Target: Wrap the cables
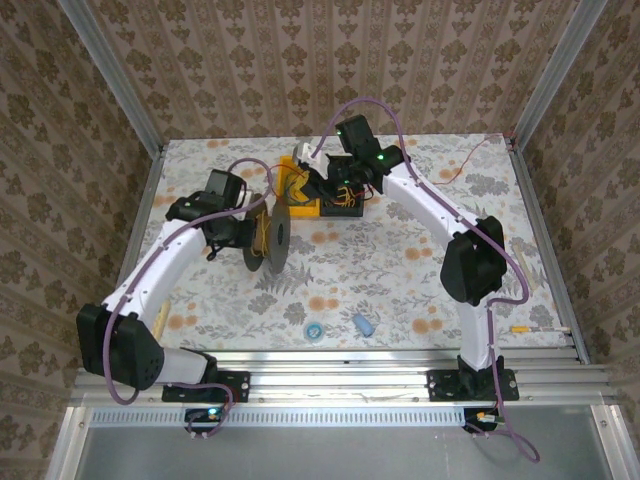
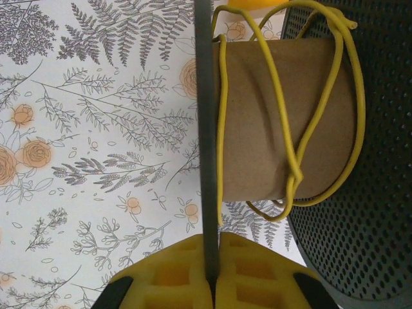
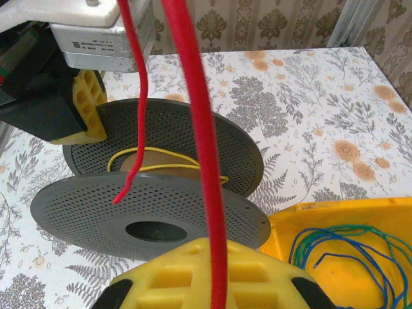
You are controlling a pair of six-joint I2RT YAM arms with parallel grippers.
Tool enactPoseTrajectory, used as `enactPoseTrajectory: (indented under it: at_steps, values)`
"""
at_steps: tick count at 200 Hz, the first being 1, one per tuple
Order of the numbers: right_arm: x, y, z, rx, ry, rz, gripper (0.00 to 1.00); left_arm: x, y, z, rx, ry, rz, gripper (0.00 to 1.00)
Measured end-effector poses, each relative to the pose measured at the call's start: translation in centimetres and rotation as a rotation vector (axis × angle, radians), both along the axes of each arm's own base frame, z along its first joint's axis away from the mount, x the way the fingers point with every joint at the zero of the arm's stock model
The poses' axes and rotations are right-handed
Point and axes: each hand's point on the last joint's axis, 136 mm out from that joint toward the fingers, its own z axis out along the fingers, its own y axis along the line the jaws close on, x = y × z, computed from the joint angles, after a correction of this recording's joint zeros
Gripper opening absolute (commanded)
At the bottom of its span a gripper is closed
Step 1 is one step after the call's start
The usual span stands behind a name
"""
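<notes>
The dark grey perforated spool (image 1: 276,240) stands on edge at mid-table. My left gripper (image 2: 211,250) is shut on one flange (image 2: 205,129), its yellow fingers (image 2: 257,273) pressed to both sides. The cardboard core (image 2: 264,84) carries a few loose turns of yellow wire (image 2: 283,116). My right gripper (image 3: 217,261) is shut on the red cable (image 3: 196,129), which rises straight up from the jaws. The cable's loose end (image 3: 120,196) hangs over the spool (image 3: 148,199). The cable's other part (image 1: 465,160) trails across the table at the far right. The left gripper (image 3: 80,109) grips the far flange.
A yellow bin (image 3: 360,225) with blue and green wires (image 3: 341,251) sits right of the spool, below the right gripper (image 1: 318,190). A small blue ring (image 1: 314,330) and a blue cylinder (image 1: 364,324) lie near the front edge. Metal frame posts border the table.
</notes>
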Motion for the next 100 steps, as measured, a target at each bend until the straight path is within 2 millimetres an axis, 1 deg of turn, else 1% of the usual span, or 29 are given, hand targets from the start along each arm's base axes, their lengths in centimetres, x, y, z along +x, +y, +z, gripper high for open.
enactPoseTrajectory:
  at_steps: [33, 78, 100]
  values:
    - [-0.2, -0.2, -0.4, -0.017, 0.002, 0.004, 0.00, 0.1, -0.6, 0.1, 0.007, 0.000, -0.017, 0.00]
    - [-0.1, -0.3, -0.4, -0.021, -0.001, 0.003, 0.00, 0.8, -2.1, 0.2, 0.031, -0.005, -0.050, 0.00]
    - [-0.1, -0.4, -0.4, -0.022, -0.004, 0.004, 0.00, 1.2, -2.4, 0.2, 0.034, -0.005, -0.054, 0.00]
